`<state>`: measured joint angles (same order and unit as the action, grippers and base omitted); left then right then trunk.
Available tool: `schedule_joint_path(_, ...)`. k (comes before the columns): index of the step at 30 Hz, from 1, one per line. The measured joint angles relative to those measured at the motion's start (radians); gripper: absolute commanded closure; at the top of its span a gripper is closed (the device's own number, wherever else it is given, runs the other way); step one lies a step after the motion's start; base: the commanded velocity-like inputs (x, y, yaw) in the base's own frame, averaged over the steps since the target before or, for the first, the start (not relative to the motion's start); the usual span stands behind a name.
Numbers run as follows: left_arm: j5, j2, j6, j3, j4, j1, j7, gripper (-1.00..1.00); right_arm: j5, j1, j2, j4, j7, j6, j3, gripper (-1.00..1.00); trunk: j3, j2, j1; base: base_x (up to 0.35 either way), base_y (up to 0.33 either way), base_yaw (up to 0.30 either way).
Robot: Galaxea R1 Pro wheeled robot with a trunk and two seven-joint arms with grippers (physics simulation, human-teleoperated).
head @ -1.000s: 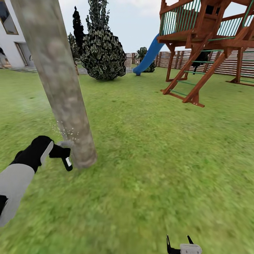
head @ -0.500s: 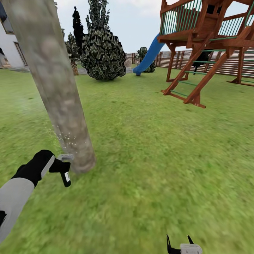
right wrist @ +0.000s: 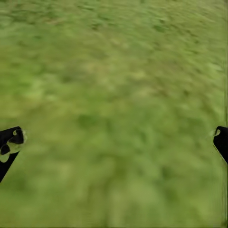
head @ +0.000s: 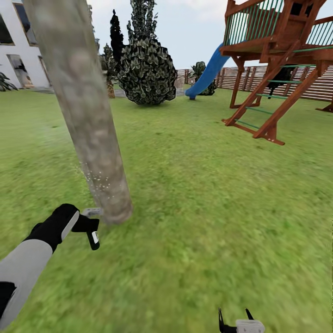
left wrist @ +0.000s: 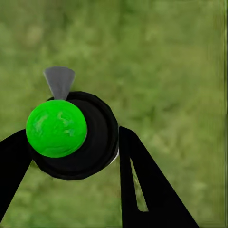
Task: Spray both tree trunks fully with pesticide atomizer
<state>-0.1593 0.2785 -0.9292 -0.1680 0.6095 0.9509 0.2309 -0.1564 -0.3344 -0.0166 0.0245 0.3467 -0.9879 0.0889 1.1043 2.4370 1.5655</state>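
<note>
At the near edge of the head view, the right gripper (head: 236,319) pokes up over the lawn (head: 208,208), its two black fingertips spread; the right wrist view confirms the fingers set far apart with nothing but blurred grass between them. Further forward on the robot's left side, the left gripper (head: 83,224) is closed around the pesticide atomizer (head: 94,236), a small dark bottle with a white label that hangs below the hand while its pale grey spray head points at the foot of the tree trunk (head: 83,106). In the left wrist view the atomizer (left wrist: 76,135) sits clamped between the black fingers (left wrist: 147,190), seen end-on as a dark round body with a bright green disc on it and a grey nozzle beyond. A fine cloud of whitish pesticide (head: 99,182) specks dots the lower trunk, just above the nozzle. The trunk, thick and pale with blotchy bark, leans slightly as it rises out of the grass. Behind it stands a dense dark-leaved bush (head: 147,74), and to the right a red-brown wooden play tower (head: 277,55) with green rails and a blue slide (head: 208,74). A slatted wooden fence (head: 305,88) closes the garden at the back, with a white house (head: 18,51) at far left.
</note>
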Motion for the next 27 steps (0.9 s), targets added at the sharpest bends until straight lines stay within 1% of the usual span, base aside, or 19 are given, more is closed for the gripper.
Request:
schedule_joint_path(1, 0.007, -0.008, 0.001, 0.000, 0.000, 0.000, -0.026, 1.00, 0.000, 0.000, 0.001, 0.000, 0.000, 0.000, 0.000, -1.00, 0.000, 0.000, 0.000, 0.093, -0.261, 0.004)
schedule_joint_path(2, 0.005, -0.014, 0.001, 0.000, 0.000, 0.000, -0.052, 1.00, 0.000, 0.000, 0.001, 0.000, 0.000, 0.000, 0.000, -1.00, 0.000, 0.000, 0.000, 0.094, -0.263, 0.001)
schedule_joint_path(3, -0.002, -0.029, 0.029, 0.000, -0.001, 0.000, -0.074, 1.00, 0.000, 0.000, 0.001, 0.000, 0.000, 0.000, 0.000, -1.00, 0.000, 0.000, 0.000, 0.100, -0.263, 0.000)
schedule_joint_path(4, -0.003, -0.045, 0.063, 0.000, -0.008, -0.019, -0.085, 1.00, 0.000, 0.000, 0.001, 0.000, 0.000, 0.000, 0.000, -1.00, 0.000, 0.000, 0.000, 0.103, -0.263, 0.000)
schedule_joint_path(5, 0.005, -0.049, 0.077, -0.001, -0.008, -0.045, -0.091, 1.00, 0.000, 0.000, 0.000, 0.000, 0.000, 0.000, 0.000, -1.00, 0.000, 0.000, 0.000, 0.066, -0.265, 0.000)
schedule_joint_path(6, 0.010, -0.047, 0.082, 0.000, -0.009, -0.061, -0.092, 1.00, 0.000, 0.000, 0.000, 0.000, 0.000, 0.000, 0.000, -1.00, 0.000, 0.000, 0.000, 0.034, -0.267, 0.000)
schedule_joint_path(9, 0.010, -0.033, 0.089, 0.007, -0.017, -0.108, -0.093, 1.00, 0.000, 0.000, 0.000, 0.000, 0.000, 0.000, 0.000, -1.00, 0.000, 0.000, 0.000, -0.020, -0.269, 0.000)
schedule_joint_path(10, 0.007, -0.030, 0.090, 0.008, -0.017, -0.116, -0.093, 1.00, 0.000, 0.000, 0.000, 0.000, 0.000, 0.000, 0.000, -1.00, 0.000, 0.000, 0.000, -0.076, -0.270, 0.000)
schedule_joint_path(13, 0.006, -0.029, 0.092, 0.008, -0.018, -0.122, -0.094, 1.00, 0.000, 0.000, 0.000, 0.000, 0.000, 0.000, 0.000, -1.00, 0.000, 0.000, 0.000, 0.018, -0.249, 0.041)
schedule_joint_path(15, 0.002, -0.028, 0.131, 0.008, -0.019, -0.122, -0.094, 1.00, 0.000, 0.000, 0.000, 0.000, 0.000, 0.000, 0.000, -1.00, 0.000, 0.000, 0.000, 0.039, -0.062, 0.232)
schedule_joint_path(18, -0.003, -0.028, 0.138, 0.010, -0.019, -0.123, -0.094, 1.00, 0.000, 0.000, 0.000, 0.000, 0.000, 0.000, 0.000, -1.00, 0.000, 0.000, 0.000, 0.037, -0.009, 0.271)
schedule_joint_path(22, -0.003, -0.027, 0.139, 0.011, -0.019, -0.123, -0.094, 1.00, 0.000, 0.000, 0.000, 0.000, 0.000, 0.000, 0.000, -1.00, 0.000, 0.000, 0.000, 0.285, -0.001, 0.274)
schedule_joint_path(24, -0.004, -0.028, 0.139, 0.010, -0.019, -0.123, -0.094, 1.00, 0.000, 0.000, -0.001, 0.000, 0.000, 0.000, 0.000, -1.00, 0.000, 0.000, 0.000, 0.333, -0.019, 0.096)
schedule_joint_path(27, -0.005, -0.029, 0.142, 0.010, -0.018, -0.123, -0.094, 1.00, 0.000, 0.000, 0.000, 0.000, 0.000, 0.000, 0.000, -1.00, 0.000, 0.000, 0.000, 0.228, -0.182, 0.009)
